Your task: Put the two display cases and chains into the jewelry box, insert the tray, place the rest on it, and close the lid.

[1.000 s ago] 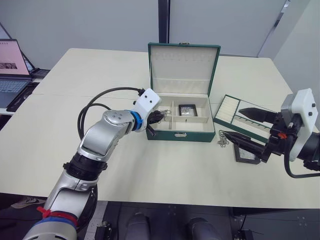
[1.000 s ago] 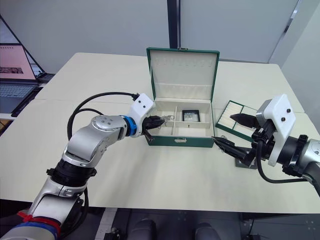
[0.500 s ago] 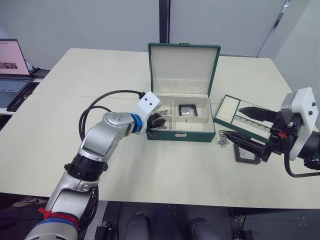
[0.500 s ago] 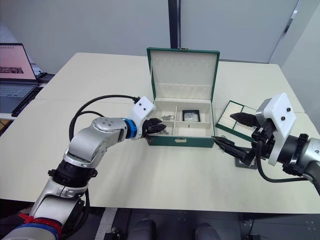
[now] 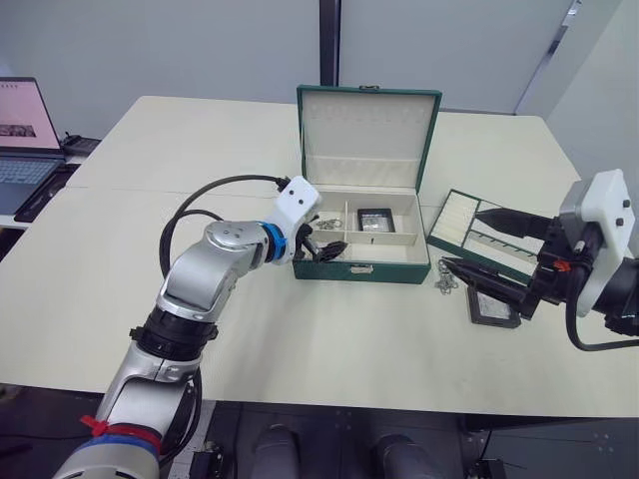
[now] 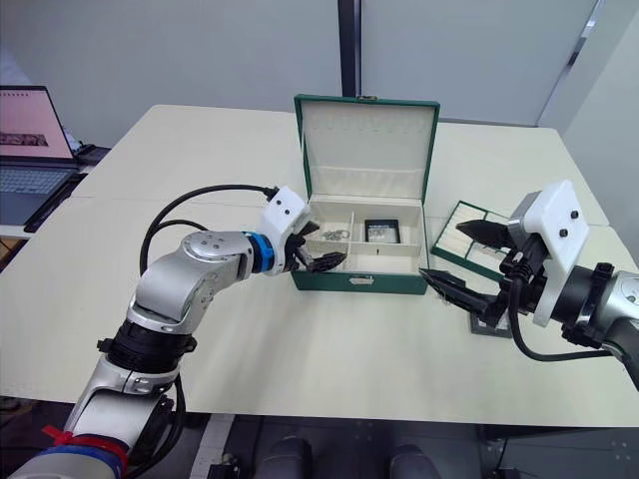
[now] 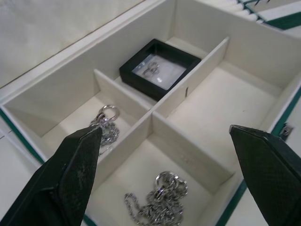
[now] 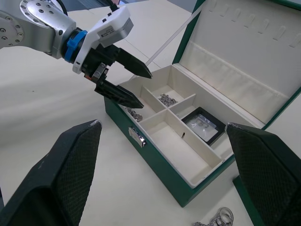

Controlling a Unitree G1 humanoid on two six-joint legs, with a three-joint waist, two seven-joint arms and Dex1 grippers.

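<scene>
While jewelry box [image 7: 263, 61] open: two chains [image 7: 157, 200], one display case [image 7: 159, 68] inside.

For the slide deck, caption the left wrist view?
Open left gripper above the jewelry box, two chains and one display case already in its compartments.

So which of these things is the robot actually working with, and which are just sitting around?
Part of the job:
jewelry box
lid
display cases
chains
tray

Just lying about:
laptop
</scene>
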